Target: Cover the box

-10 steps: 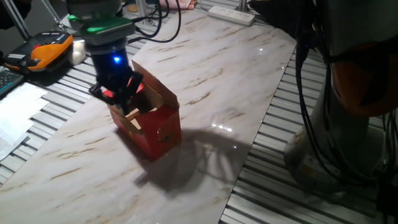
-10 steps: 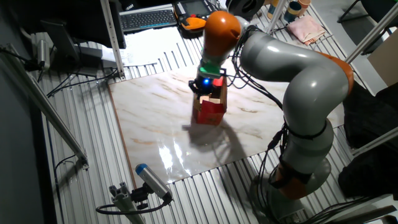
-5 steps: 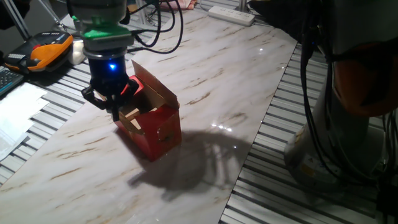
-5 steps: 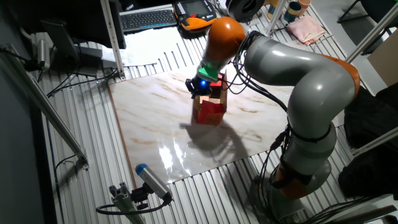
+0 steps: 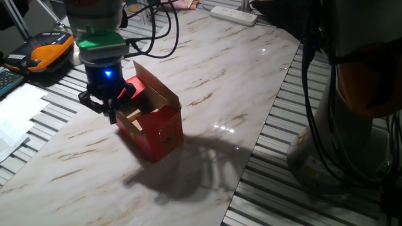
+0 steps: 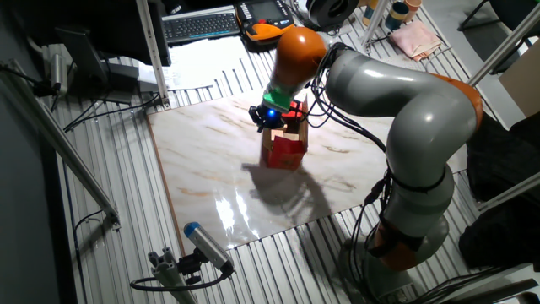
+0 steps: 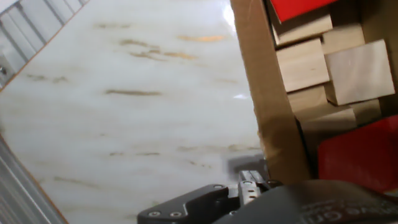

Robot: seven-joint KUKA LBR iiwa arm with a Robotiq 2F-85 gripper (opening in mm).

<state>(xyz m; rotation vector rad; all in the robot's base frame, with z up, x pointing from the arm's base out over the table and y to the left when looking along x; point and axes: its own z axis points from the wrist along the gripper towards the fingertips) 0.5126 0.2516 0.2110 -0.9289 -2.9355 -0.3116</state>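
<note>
Your pincer (image 5: 112, 108) hangs at the open box's (image 5: 154, 129) edge above the marble worktop (image 5: 207, 75); flaps stand up, wooden blocks (image 7: 323, 59) inside. Pincer opening: fully shut.

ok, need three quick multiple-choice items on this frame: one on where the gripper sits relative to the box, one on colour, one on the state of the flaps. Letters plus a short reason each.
1. Where is the gripper?
A. at the box's open top, over one edge
B. on the bare marble, far from the box
C. off the table

2. What colour is the outside of the box?
A. blue
B. red
C. green

3. How do the flaps stand?
A. all folded flat
B. taped shut
C. still open

Key: 1 A, the fingers hang at the carton's edge; 2 B, the glossy walls are red; 3 C, one flap stands up and the hand view shows wooden blocks inside.
</note>
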